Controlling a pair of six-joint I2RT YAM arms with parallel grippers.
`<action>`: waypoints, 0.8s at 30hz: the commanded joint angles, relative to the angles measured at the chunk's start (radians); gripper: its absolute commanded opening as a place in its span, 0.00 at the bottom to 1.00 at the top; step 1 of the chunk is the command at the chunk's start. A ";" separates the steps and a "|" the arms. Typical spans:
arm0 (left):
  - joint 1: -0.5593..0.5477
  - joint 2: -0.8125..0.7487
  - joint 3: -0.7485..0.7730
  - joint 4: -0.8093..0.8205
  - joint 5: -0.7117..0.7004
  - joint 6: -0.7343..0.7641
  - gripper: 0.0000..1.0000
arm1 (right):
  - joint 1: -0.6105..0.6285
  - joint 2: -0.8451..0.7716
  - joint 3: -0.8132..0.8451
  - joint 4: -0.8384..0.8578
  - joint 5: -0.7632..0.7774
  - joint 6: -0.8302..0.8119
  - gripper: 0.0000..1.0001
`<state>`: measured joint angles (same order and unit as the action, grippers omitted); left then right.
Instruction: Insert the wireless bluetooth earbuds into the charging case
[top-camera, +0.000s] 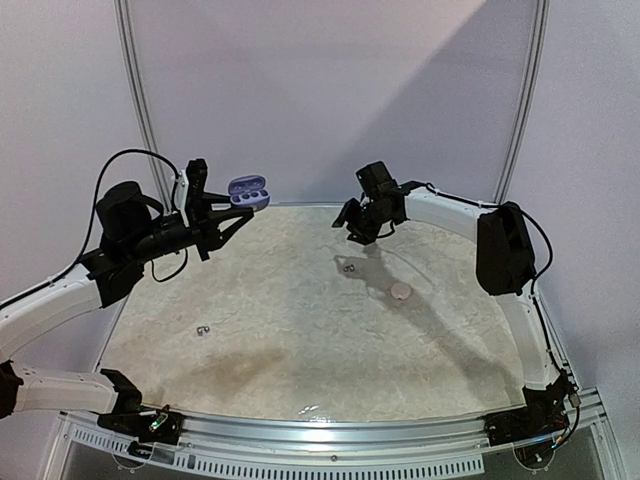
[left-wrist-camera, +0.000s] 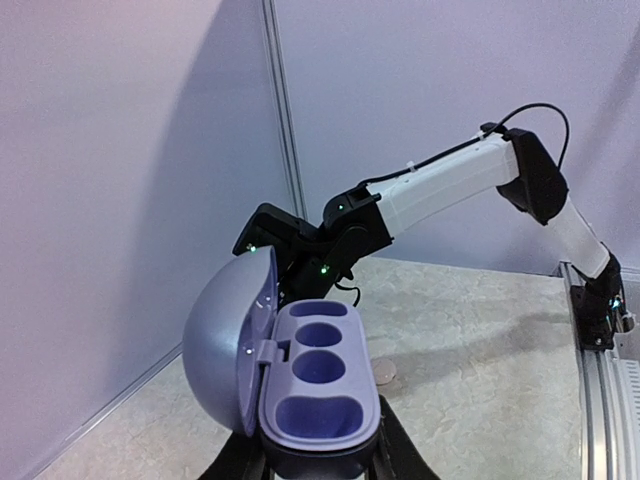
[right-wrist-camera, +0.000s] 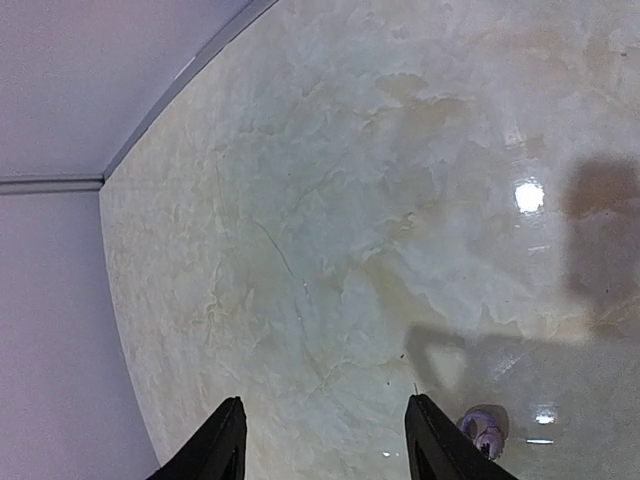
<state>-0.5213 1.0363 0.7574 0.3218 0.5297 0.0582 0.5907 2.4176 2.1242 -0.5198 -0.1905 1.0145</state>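
top external view: your left pincer (top-camera: 236, 203) grips the open charging case (top-camera: 248, 190), wells empty, held up over the desk's (top-camera: 300, 340) far-left edge. your right pincer (right-wrist-camera: 325, 445) hangs with jaws apart, holding nothing — one earbud (right-wrist-camera: 483, 432) lies on the desk just outside a finger (right-wrist-camera: 430, 445). closing here would likely miss it or flick it toward the back wall (top-camera: 300, 100); open room lies toward the desk's middle.

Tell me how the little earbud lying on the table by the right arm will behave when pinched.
The earbud looks tiny and rounded, so it will probably be light and may squirt out of the fingers. The table is glossy, so a nudge would likely make it slide or roll.
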 joint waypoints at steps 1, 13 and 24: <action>0.019 -0.019 -0.021 0.034 -0.010 0.012 0.00 | -0.006 0.008 -0.015 -0.028 0.055 0.100 0.55; 0.038 -0.005 0.013 0.057 0.021 0.034 0.00 | -0.011 0.022 0.073 -0.303 0.010 0.104 0.50; 0.043 0.022 0.011 0.035 0.028 0.066 0.00 | 0.003 0.077 0.222 -0.533 0.180 -0.396 0.55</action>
<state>-0.4915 1.0348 0.7509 0.3588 0.5426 0.0967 0.5869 2.4516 2.3032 -0.9287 -0.1234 0.8478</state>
